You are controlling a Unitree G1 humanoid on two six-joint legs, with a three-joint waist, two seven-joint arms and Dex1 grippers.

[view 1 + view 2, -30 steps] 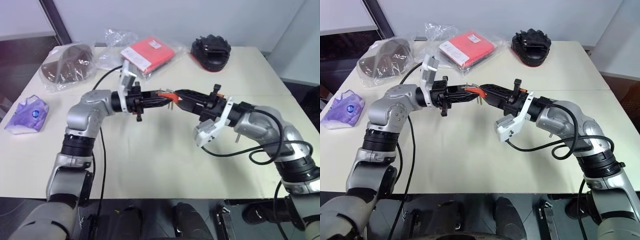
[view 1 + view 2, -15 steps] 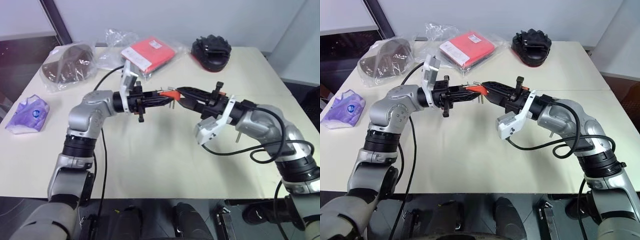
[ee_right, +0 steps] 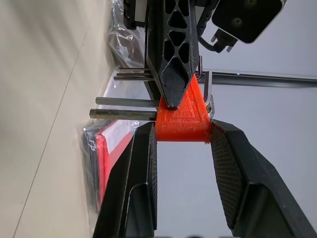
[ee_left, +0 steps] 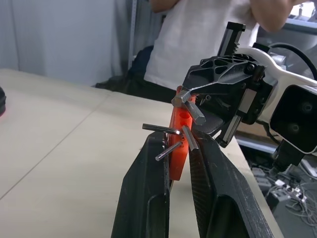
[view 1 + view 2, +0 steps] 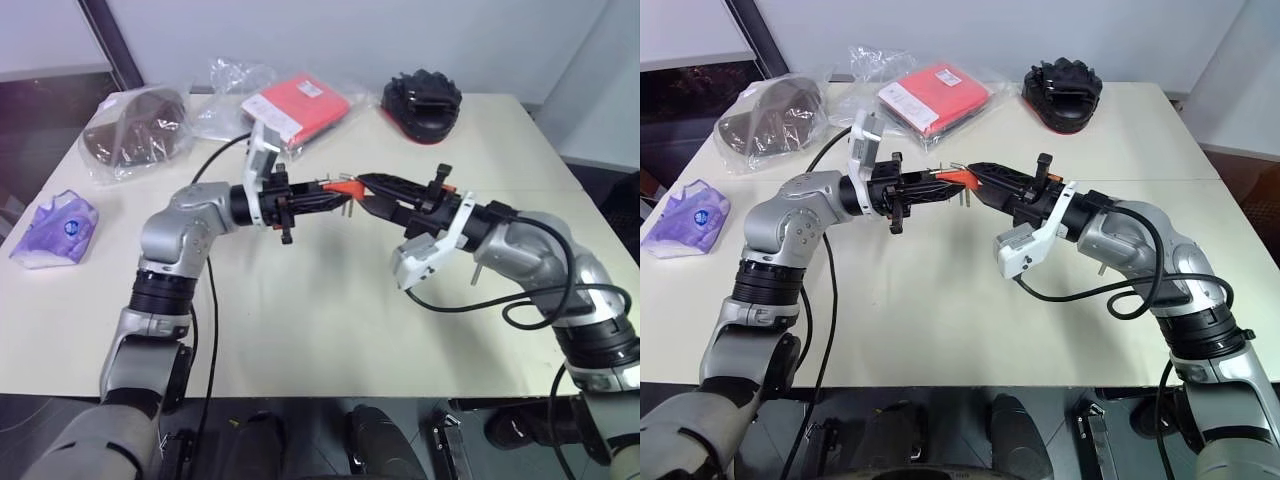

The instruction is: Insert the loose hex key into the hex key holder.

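above the table (image 5: 300, 330), mid-air between the arms, the holder (image 3: 181, 119) sits clamped in the right gripper (image 3: 181, 148), whose two pads press its sides. the left gripper (image 4: 179, 148) meets it tip to tip, clenched on the same orange block. judging by this, a handover is under way: next the right gripper must let go and leave the holder to the left. room is ample; the red packet (image 5: 296, 105), black case (image 5: 422, 100) and bagged items lie well apart, far from table edges.
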